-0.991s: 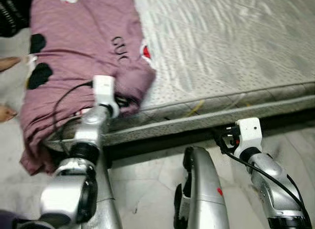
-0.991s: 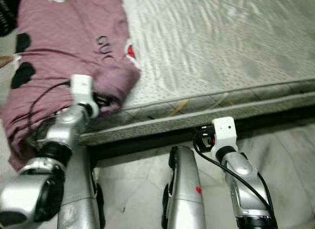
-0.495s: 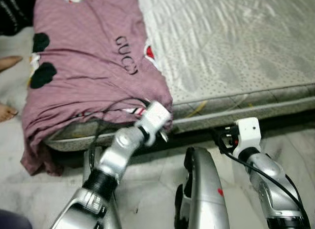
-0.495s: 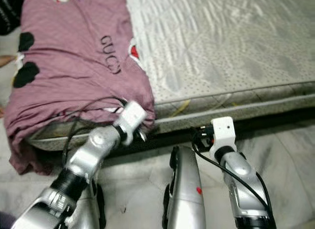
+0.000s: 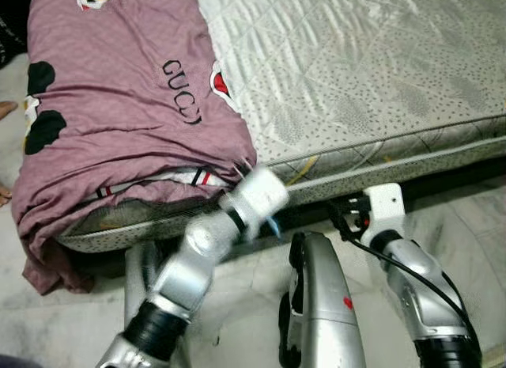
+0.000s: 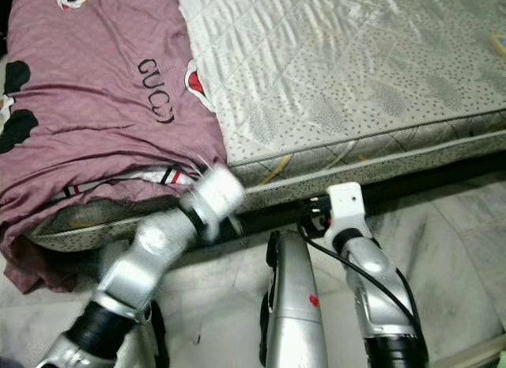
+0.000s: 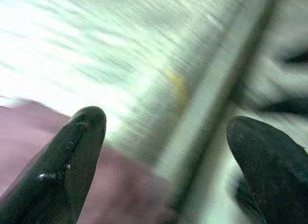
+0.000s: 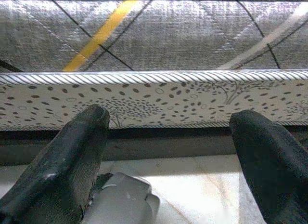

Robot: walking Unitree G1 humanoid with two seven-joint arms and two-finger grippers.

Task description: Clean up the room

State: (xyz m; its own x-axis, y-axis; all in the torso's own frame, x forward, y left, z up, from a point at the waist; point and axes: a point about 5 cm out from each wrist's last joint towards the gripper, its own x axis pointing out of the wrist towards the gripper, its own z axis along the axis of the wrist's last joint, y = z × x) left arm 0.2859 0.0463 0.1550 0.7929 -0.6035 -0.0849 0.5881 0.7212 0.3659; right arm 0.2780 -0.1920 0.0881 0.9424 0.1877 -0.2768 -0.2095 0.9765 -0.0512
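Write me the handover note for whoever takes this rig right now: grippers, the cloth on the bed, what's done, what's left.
Left gripper: open, holding nothing, blurred in motion at the mattress front edge, beside the lower corner of the purple sheet.
Right gripper: open, holding nothing, low by the mattress side, above the floor.
Purple sheet: lies rumpled over the robot's-left part of the mattress, one end hanging off toward the floor.
Done: nothing visibly tidied.
Left: probably grip the sheet and fold or remove it.

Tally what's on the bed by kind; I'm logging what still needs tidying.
Mauve blanket: 1
Bare quilted mattress: 1
Total: 2
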